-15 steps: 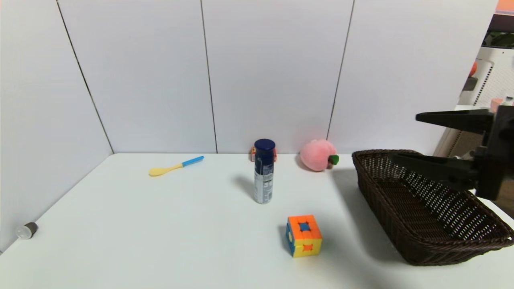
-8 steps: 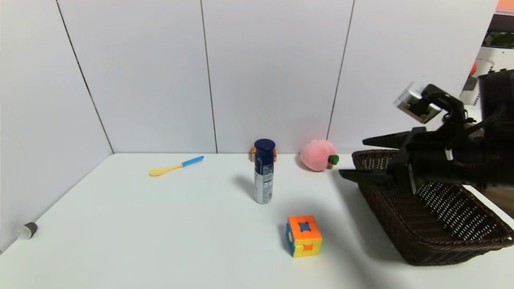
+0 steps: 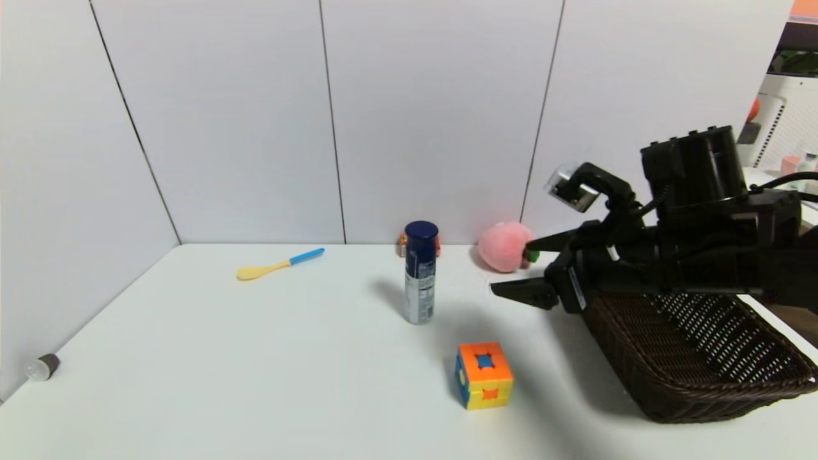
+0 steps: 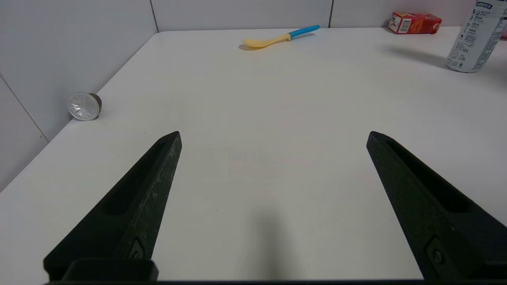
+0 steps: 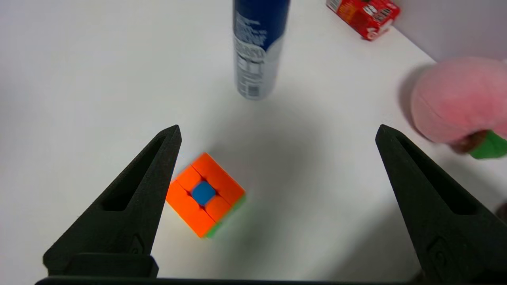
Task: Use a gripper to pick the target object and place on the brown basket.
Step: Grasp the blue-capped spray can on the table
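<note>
The spray can, with a navy cap and a silver-blue body, stands upright mid-table; it also shows in the right wrist view and the left wrist view. The brown wicker basket sits at the right and looks empty where I can see into it. My right gripper is open and empty. It hovers above the table just left of the basket's far corner, pointing toward the can and well apart from it. My left gripper is open and empty over bare table, out of the head view.
A multicoloured puzzle cube lies in front of the can, near my right gripper's finger in the wrist view. A pink plush peach, a red carton, a yellow-blue spoon and a small capsule lie around.
My right arm has swung left from over the basket's far right side, out past the basket's left rim, toward the can. The can, the cube and the basket have not moved.
</note>
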Available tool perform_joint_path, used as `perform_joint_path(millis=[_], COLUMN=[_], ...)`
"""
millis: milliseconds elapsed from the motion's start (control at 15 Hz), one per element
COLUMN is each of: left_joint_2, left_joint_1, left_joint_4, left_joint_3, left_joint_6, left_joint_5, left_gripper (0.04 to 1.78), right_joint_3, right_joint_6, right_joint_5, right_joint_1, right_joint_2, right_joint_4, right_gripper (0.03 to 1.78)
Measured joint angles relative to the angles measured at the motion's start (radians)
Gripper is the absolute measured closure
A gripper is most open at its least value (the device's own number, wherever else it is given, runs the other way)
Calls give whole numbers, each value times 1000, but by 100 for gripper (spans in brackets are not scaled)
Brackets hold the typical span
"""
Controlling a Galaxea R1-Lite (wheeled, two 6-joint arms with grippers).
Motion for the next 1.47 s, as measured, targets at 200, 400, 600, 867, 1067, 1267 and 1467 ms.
perform_joint_path(millis=[200, 400, 600, 867, 1067, 1267, 1467], left_joint_2=[0, 0, 0, 0, 0, 0, 0], left_joint_1=[0, 1, 0, 1, 0, 1, 1], left_joint_4=[0, 0, 0, 0, 0, 0, 0], left_joint_3=[0, 0, 0, 0, 0, 0, 0], left_joint_6=[0, 0, 0, 0, 0, 0, 0], left_joint_5=[0, 0, 0, 0, 0, 0, 0], left_gripper=[13, 13, 13, 13, 13, 13, 13], right_joint_3=[-96, -198, -275, -361, -391, -419, -428], right_joint_6=[54, 73, 97, 170, 187, 190, 223], right_joint_5=[1, 3, 2, 2, 1, -4, -23], right_joint_1=[47, 67, 81, 105, 112, 112, 107], right_joint_2=[83, 176, 270, 367, 412, 451, 473], right_joint_4=[-2, -14, -50, -69, -90, -109, -159], right_gripper=[12, 12, 11, 11, 11, 11, 11])
